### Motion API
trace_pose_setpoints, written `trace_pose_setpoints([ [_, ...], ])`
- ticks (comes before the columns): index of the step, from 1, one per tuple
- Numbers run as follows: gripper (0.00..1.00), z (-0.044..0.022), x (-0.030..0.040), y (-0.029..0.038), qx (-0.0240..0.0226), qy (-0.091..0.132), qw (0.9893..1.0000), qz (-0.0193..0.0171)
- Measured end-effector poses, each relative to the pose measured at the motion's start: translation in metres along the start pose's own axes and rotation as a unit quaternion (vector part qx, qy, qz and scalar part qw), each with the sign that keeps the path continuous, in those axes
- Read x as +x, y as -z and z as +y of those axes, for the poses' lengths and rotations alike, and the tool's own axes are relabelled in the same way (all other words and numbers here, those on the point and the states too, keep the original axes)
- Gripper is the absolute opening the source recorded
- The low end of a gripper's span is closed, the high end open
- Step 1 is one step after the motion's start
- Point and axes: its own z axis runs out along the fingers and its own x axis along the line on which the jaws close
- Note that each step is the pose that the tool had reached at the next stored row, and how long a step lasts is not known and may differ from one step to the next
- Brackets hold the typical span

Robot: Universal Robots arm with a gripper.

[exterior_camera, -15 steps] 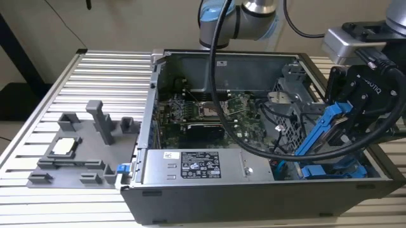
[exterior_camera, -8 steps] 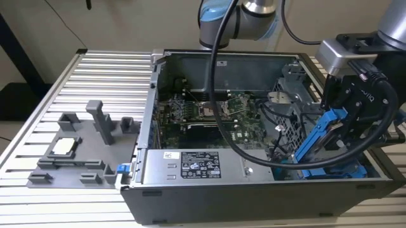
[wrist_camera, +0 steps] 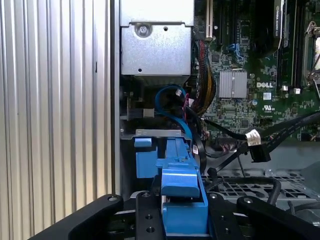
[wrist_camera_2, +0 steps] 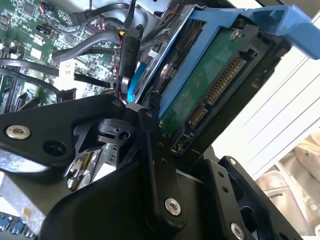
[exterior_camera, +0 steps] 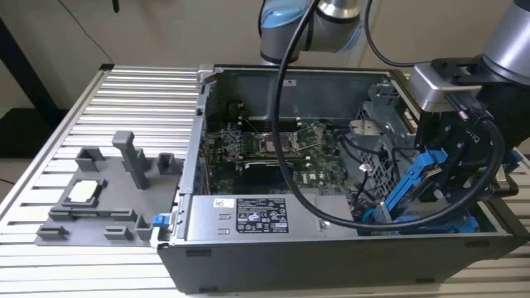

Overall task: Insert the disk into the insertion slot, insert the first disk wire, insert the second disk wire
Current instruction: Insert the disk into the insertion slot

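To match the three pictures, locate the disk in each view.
Exterior view: the disk, tilted, at the exterior view's right.
Second wrist view: green underside facing the camera, blue-framed.
First wrist view: edge-on, blue carrier towards the camera.
Shared landmark: the green motherboard.

— What print is there to read?

— The grey power-supply box [exterior_camera: 203, 226] carries a black-and-white sticker [exterior_camera: 262, 218] with rows of small print and marks, too fine for me to read. A small white label [exterior_camera: 223, 202] sits just beside it, equally unreadable. On the motherboard [wrist_camera: 235, 45] there is a white logo [wrist_camera: 266, 85] and a white mark [wrist_camera: 268, 107].

— Anything on what you hold?

— The disk [wrist_camera_2: 207, 87] clamped in my gripper [wrist_camera: 182, 220] shows its green circuit side, with no legible lettering.
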Motion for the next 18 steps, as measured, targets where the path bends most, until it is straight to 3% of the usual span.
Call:
trace_pose_setpoints([
  [7, 0.33, 0.0000, 0.0000, -0.0001, 0.0000, 0.000, 1.0000, 0.0000],
  [9, 0.41, 0.0000, 0.0000, -0.0001, 0.0000, 0.000, 1.0000, -0.0001],
  [12, 0.41, 0.0000, 0.0000, 0.0003, 0.0000, 0.000, 1.0000, -0.0001],
  [14, 0.41, 0.0000, 0.0000, 0.0045, 0.0000, 0.000, 1.0000, -0.0001],
  [18, 0.41, 0.0001, 0.0001, 0.0223, 0.0000, 0.000, 1.0000, 0.0001],
])
